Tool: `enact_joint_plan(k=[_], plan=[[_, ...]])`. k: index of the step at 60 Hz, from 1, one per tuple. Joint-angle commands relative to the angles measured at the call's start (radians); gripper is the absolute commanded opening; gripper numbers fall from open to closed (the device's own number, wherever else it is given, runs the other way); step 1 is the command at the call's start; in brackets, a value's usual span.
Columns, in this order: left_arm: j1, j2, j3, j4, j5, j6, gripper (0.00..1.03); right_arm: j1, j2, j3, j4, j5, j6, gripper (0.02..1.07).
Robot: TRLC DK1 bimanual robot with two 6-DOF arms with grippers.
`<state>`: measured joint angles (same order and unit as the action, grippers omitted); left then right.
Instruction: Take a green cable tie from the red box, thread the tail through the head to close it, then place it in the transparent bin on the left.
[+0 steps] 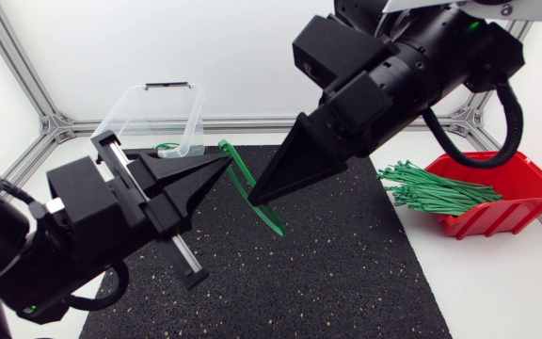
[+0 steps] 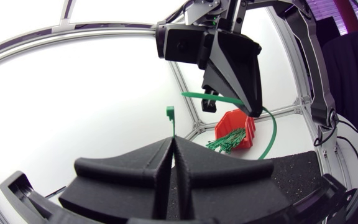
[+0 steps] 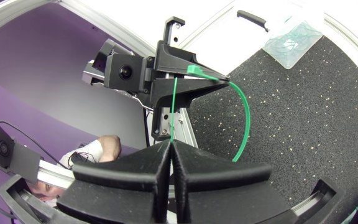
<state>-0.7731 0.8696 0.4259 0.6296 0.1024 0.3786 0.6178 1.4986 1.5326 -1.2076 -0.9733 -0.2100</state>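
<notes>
We see the green cable tie [image 1: 273, 222] in mid-air at centre frame in the head view, bowed into an open arc between both pincers, above the black mat [image 1: 327, 273]. The left pincer [image 1: 226, 160] is closed tight on the strap just below the head [image 2: 169, 112], which pokes out past its tips. The right pincer [image 1: 254, 198] is closed tight further along, with the tail [image 2: 216, 98] sticking out past it. The tail tip sits just beside the head, not through it as far as we can tell (the left wrist view shows a small gap).

We judge the tie very light, springy and slick. It bends easily but wants to flick straight, so holds close to the head and near the tail tip give the best control.

The red box [image 1: 525, 188] is at right of frame and the transparent bin [image 1: 135, 94] at upper left, both well apart from the pincers.
</notes>
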Motion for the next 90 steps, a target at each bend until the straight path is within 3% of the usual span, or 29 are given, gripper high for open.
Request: enact_joint_plan(k=[1,90], plan=[[0.006,-0.035,-0.019,0.022,-0.004,0.011,0.04,-0.009,0.023,0.003,-0.007,-0.011,-0.015,0.07],[-0.031,-0.05,-0.038,0.01,-0.004,0.008,0.04,0.026,0.022,0.015,0.0,0.015,-0.019,0.07]])
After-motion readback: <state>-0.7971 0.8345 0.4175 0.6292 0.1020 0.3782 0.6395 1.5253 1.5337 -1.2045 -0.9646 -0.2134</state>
